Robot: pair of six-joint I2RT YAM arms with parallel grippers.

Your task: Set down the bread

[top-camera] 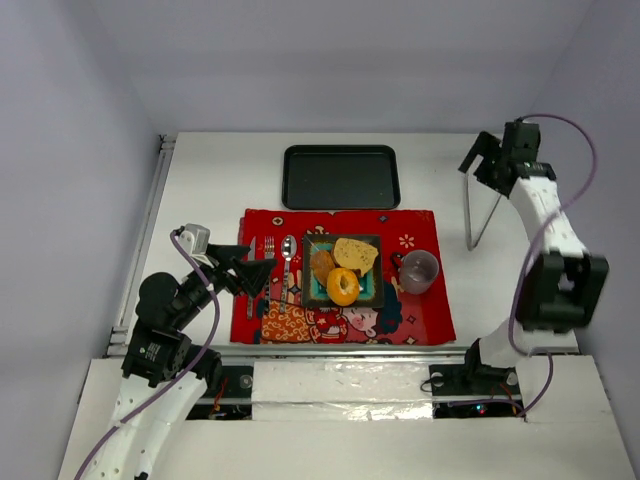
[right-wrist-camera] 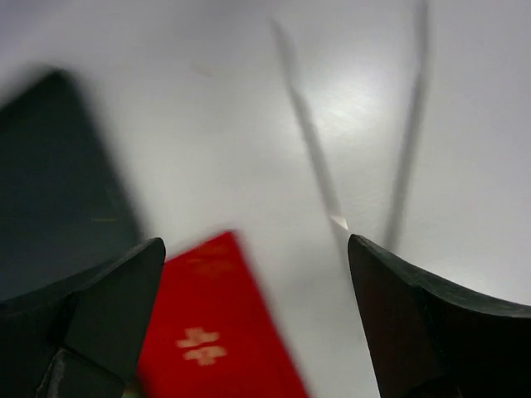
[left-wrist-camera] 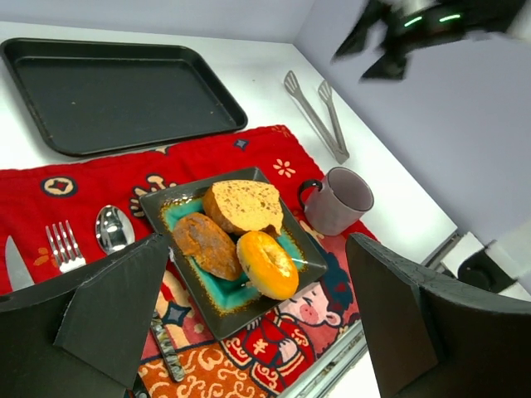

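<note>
3 pieces of bread share 1 square plate (top-camera: 377, 296) at the middle of the red placemat (top-camera: 420, 320) in the top view. The toast slice (top-camera: 355, 254) is at 1 o'clock on it, the dark chunk (top-camera: 323, 265) at 10 o'clock and the ring bun (top-camera: 343, 286) at 6 o'clock. They touch one another, likely because the dish is small. A fork (top-camera: 268, 250) and spoon (top-camera: 287, 250) lie at the plate's 9 o'clock, a mug (top-camera: 419, 271) at 3 o'clock and a black tray (top-camera: 341, 177) at 12 o'clock. This reads as a finished place setting, so I judge the bread already set down.

The left gripper (top-camera: 258, 268) sits beyond the cutlery at 9 o'clock, aimed at the dish. The right gripper (top-camera: 480, 160) is well apart at 2 o'clock, by the tongs (top-camera: 468, 215), moving fast.

From the left wrist, its 2 fingers (left-wrist-camera: 116, 307) stand wide apart with nothing between them. All 3 pieces are framed ahead, the toast propped on the chunk, the bun leaning at the near rim.

From the right wrist, blurred, both fingers (right-wrist-camera: 83, 315) are likewise spread and hold nothing. Below are the tongs, a placemat corner and the tray's edge.
</note>
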